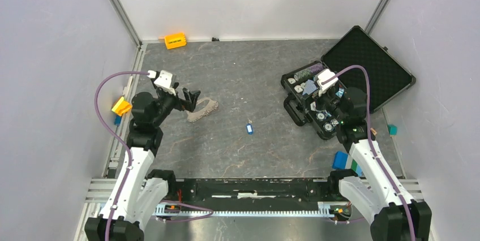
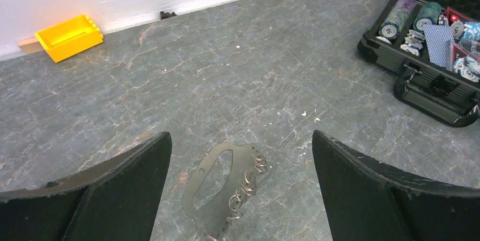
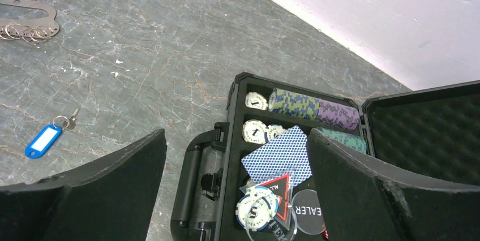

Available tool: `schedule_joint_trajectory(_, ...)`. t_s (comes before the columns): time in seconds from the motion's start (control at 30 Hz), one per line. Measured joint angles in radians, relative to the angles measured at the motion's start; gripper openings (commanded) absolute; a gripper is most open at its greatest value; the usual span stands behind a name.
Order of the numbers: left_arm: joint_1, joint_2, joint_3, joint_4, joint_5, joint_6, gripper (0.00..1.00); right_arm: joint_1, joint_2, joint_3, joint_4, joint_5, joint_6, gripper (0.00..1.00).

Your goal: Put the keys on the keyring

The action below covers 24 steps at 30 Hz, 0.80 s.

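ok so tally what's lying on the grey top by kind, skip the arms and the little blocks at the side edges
flat metal keyring plate with rings: 1
key on a blue plastic tag: 1
open black poker chip case: 1
orange plastic bin: 1
total: 4
small dark bit by the far wall: too small to tell, not counted

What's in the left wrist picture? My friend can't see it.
A metal plate with small rings lies on the grey table, between the fingers of the open left hand. A poker chip case sits right, a yellow tray left.
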Motion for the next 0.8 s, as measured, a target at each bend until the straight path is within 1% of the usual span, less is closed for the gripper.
schedule_joint_trajectory(0.47,0.000,-0.003,0.002,-0.033,-0.006,0.004,1.00,0.000,0.000,0.000,-0.002,-0.028,-0.006,0.98)
schedule_joint_trajectory(0.53,0.000,0.000,0.021,-0.098,0.010,0.039,1.00,0.000,0.000,0.000,-0.010,-0.050,-0.020,0.98)
schedule_joint_trajectory(0.67,0.000,0.042,0.120,-0.257,0.076,0.146,1.00,0.002,0.000,0.000,-0.037,-0.125,-0.050,0.98)
schedule_joint_trajectory(0.8,0.000,0.104,0.178,-0.368,0.084,0.274,1.00,0.032,0.005,0.000,-0.052,-0.161,-0.079,0.98)
